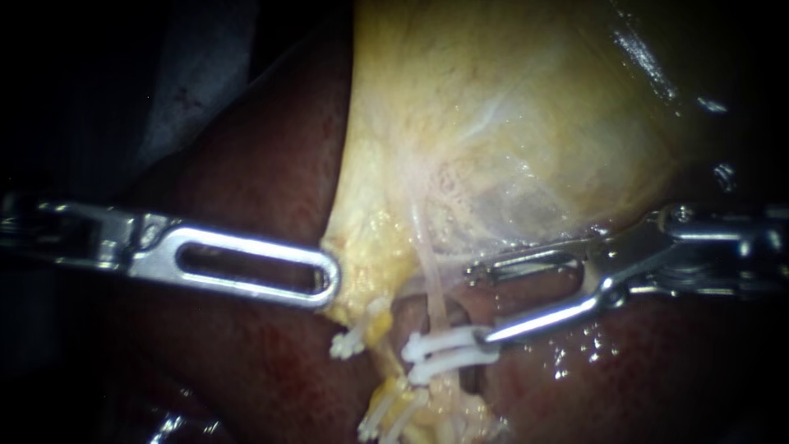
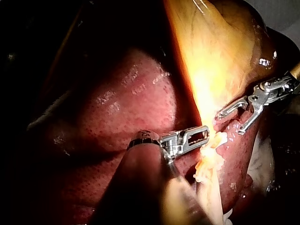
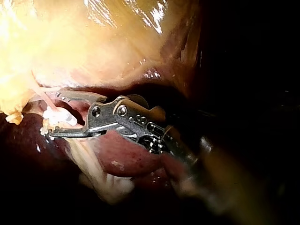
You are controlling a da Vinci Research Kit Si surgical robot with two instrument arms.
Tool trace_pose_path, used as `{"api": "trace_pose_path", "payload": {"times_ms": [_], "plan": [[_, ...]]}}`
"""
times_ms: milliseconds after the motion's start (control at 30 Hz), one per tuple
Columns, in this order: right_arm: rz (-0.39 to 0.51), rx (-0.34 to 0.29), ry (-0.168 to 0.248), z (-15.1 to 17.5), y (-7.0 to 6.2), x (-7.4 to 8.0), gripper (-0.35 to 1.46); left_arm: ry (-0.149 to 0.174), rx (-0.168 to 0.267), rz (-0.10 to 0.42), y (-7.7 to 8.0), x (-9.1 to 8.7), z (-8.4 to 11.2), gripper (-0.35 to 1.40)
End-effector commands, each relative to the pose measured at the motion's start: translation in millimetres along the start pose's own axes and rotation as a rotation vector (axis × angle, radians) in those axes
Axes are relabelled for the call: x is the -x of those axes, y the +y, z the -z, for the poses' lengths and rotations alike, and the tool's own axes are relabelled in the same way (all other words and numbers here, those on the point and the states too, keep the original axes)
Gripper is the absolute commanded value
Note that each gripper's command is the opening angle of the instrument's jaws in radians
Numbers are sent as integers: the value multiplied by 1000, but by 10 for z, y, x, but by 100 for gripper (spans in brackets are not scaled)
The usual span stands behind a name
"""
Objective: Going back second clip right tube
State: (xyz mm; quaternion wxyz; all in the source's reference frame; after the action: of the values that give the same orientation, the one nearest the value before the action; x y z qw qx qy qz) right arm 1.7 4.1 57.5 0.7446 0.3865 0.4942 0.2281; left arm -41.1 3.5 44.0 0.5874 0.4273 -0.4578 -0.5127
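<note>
At the lower edge of the gallbladder (image 1: 509,123), where it overlies the liver (image 1: 246,370), we find both instruments facing each other across the clipped tissue.

Left instrument (image 1: 327,279): the shaft enters near level from the left and the wrist joint is straight. The slotted jaws lie flat together, their rounded tip touching the gallbladder's yellow margin. The left wrist view confirms the jaws closed, with the other instrument ahead of them beyond the clips.

Right instrument (image 1: 477,303): the shaft enters near level from the right with the jaws pointing left. They are spread wide and grip nothing. The upper jaw lies along the gallbladder's underside, and the lower jaw slants down over the liver.

Right tube (image 1: 433,288): a thin pinkish strand descends from the gallbladder just beyond the right jaw tips. Two white clips cross it, one just below the other.
- The upper clip (image 1: 444,341) touches the tip of the lower jaw at its right end. In the right wrist view it sits between the two jaws, close against the lower one and well off the upper.
- The lower clip (image 1: 444,370) lies just beneath, apart from the jaw.

Further white clips (image 1: 352,341) sit on a yellow strand (image 1: 378,325) left of the right tube, below the left instrument's tip.
</note>
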Motion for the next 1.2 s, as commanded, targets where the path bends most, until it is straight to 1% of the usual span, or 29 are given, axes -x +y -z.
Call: {"api": "trace_pose_path", "payload": {"times_ms": [33,100,233,300,467,667,1000,1200], "plan": [[3,3,2,4,-2,-1,51,0,-1,0,0,0,0,-35],[13,7,5,9,-4,-4,51,0,-1,0,0,0,0,-35],[59,21,13,24,-8,-15,53,0,-1,0,0,0,0,-35],[91,35,19,31,-9,-21,54,0,-1,0,0,0,0,-35],[137,71,32,54,-11,-32,57,0,0,0,0,0,-1,-35],[178,102,41,70,-12,-37,60,-1,1,-1,1,-1,-3,-35],[181,110,43,69,-14,-38,60,-1,3,-4,6,-4,-10,-35],[181,111,43,66,-15,-38,60,2,3,-10,14,-9,-23,-35]]}}
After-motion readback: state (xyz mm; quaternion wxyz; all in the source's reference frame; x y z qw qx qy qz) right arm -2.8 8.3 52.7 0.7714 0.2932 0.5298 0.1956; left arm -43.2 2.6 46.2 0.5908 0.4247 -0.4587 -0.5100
